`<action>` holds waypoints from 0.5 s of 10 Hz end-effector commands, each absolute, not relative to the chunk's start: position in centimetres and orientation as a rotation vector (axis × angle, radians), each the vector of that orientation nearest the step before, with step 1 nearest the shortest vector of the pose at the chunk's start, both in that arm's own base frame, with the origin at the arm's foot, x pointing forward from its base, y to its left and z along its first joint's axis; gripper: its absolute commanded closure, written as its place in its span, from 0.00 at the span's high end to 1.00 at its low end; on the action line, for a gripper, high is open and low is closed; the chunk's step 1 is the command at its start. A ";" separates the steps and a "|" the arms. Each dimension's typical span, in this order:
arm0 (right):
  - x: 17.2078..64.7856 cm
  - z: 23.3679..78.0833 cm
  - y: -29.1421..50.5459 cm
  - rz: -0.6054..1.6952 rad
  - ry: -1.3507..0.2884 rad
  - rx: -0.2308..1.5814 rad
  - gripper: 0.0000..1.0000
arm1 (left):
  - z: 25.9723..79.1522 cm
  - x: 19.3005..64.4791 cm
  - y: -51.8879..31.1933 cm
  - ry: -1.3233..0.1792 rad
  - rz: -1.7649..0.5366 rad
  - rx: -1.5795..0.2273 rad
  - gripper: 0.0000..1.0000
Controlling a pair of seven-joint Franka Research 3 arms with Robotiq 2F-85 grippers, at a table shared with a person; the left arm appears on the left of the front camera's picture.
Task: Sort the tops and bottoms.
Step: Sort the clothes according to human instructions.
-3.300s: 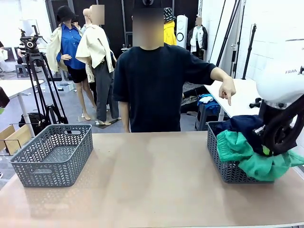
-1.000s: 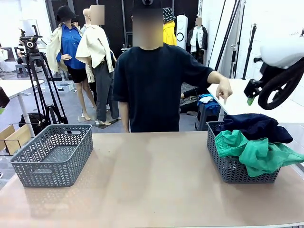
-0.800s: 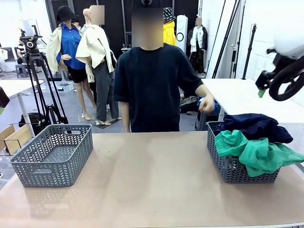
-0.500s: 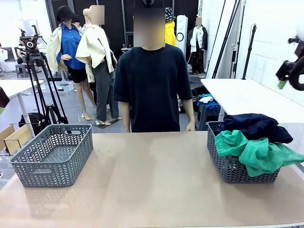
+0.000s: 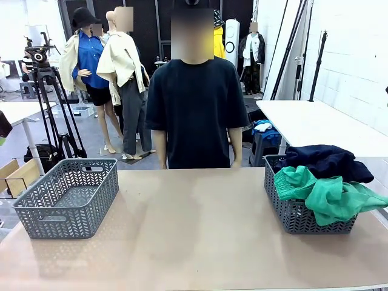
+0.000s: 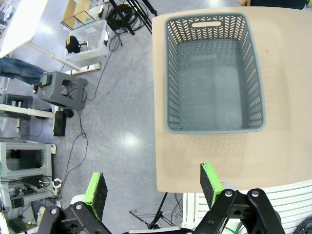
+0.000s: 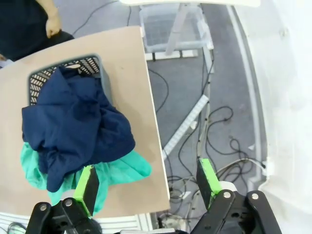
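Across the table (image 5: 194,230) a person (image 5: 195,109) in a dark T-shirt stands with arms down, and the clothes are all at the robot's right — a navy garment (image 5: 324,162) heaped over a green garment (image 5: 324,197) in the right basket (image 5: 291,217), the green one spilling over the rim. The left basket (image 5: 66,200) at the other end holds nothing. Both arms hang high: the left gripper (image 6: 151,187) is spread wide with nothing in it above the table edge near that basket, the right gripper (image 7: 146,183) just as wide and bare — above the floor just off the table's edge, beside the heap.
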State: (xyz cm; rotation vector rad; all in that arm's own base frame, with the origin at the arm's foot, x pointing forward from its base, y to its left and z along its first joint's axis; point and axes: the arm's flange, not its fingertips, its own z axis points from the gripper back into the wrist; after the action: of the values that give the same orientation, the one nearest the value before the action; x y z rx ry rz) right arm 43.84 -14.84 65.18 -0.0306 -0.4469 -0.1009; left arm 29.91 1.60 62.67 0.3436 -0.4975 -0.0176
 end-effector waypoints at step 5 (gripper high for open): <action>43.9 65.2 -14.1 -0.084 -0.441 -0.036 1.00 | 62.7 29.9 1.9 -0.502 -0.024 0.346 1.00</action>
State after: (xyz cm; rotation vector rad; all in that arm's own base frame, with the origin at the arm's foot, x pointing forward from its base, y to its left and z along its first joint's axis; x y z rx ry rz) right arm 44.04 -14.07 65.24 -0.0336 -0.4465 -0.0866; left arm 29.91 1.60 62.67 0.3436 -0.4975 -0.0177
